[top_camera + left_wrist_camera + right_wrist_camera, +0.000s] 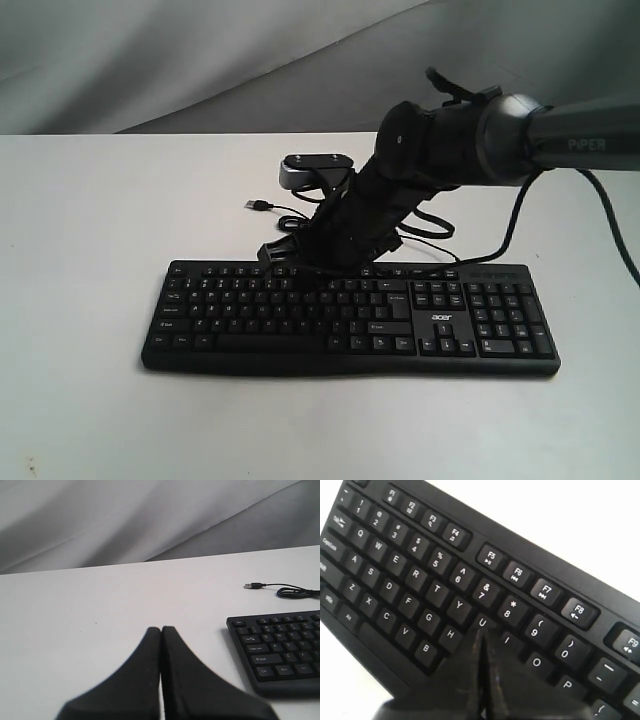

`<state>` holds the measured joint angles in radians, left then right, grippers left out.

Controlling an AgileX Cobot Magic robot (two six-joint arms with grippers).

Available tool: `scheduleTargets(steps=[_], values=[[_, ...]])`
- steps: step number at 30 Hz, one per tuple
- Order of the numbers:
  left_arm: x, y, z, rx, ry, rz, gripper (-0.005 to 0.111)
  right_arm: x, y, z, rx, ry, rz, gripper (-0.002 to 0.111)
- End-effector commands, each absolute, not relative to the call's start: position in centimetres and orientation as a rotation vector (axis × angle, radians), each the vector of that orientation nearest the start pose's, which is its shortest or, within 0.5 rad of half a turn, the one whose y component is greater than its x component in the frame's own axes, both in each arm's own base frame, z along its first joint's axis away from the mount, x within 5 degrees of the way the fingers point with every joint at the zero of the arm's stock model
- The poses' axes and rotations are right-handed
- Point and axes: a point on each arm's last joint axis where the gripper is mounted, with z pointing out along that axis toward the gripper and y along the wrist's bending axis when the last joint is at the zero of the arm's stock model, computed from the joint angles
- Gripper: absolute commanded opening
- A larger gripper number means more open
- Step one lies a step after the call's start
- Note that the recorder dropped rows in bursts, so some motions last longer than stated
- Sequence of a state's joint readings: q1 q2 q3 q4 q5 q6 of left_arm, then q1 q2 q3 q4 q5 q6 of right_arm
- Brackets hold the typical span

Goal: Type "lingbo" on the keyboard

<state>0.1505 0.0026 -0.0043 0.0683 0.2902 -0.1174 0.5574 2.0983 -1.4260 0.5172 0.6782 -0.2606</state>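
Right gripper (481,636) fingers are pressed together into one point. It hangs low over the keyboard (395,575), right by the U key (482,622). I see the keyboard's long side running across under it. I think this arm is nearer. My left gripper (161,632), also pinched together, sits off the keyboard's end.

Two grippers show, the left gripper (161,629) and the right gripper (481,632), with one keyboard (350,320) beneath the right one's tips, one cable (256,585) beyond it, and one table (90,250).
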Motion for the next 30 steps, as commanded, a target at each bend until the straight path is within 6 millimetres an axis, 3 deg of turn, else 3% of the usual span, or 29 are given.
scheduleTargets(steps=[1, 30], values=[[5.38, 0.98, 18.74, -0.203, 1.758, 0.079, 0.001, 34.93, 25.20, 14.77, -0.661, 2.754, 0.614, 0.000], [5.38, 0.98, 18.74, -0.203, 1.758, 0.079, 0.001, 35.28, 25.11, 14.79, -0.675, 2.717, 0.577, 0.000]])
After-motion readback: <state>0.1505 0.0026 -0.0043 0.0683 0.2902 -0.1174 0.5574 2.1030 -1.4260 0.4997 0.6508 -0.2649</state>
